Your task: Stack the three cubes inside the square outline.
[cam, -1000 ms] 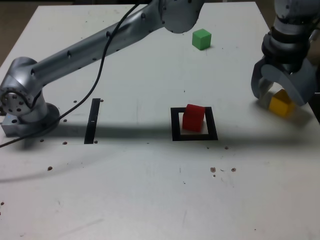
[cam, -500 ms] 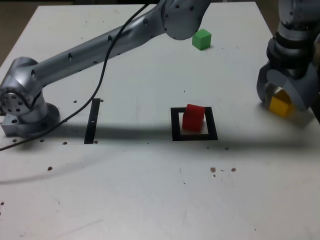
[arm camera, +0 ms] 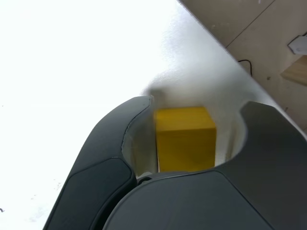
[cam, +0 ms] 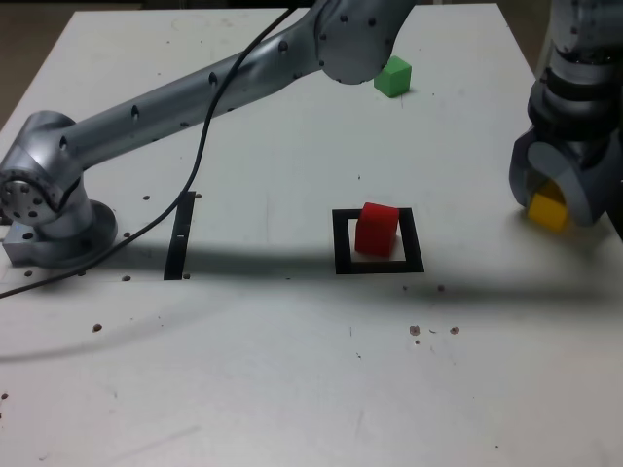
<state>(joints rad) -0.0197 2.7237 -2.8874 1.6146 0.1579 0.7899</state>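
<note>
We see the red cube (cam: 377, 229) inside the square outline (cam: 379, 264); gripper (cam: 560, 193) jaws bracket the yellow cube (arm camera: 184, 138), contact unclear.

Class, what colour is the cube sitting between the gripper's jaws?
Yellow; the wrist view shows it best.

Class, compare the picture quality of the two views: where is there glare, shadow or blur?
Wrist view: the table is blown out to plain white, while the yellow cube stays clear between the dark claw jaws. Exterior view: even light, a long soft arm shadow runs across the table past the square outline; the red cube reads sharp.
</note>
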